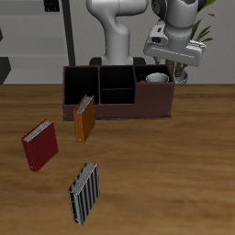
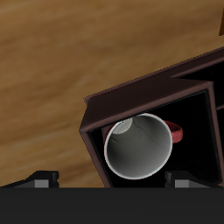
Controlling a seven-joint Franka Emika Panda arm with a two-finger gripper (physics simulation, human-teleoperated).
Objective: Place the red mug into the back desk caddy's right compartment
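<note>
Sitting upright inside right compartment (image 1: pixel 156 95) of back desk caddy (image 1: pixel 115 110): red mug (image 1: pixel 157 79), rim up. Hovering directly above, apart from mug: end effector (image 1: pixel 181 57), fingers spread, gripping nothing. Remaining move: retreating straight up.

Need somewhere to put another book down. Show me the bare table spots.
Bare wood lies between the red book, the striped book and the table front, and across the stretch before the caddy. Crowded: around the orange book leaning against the caddy.
</note>
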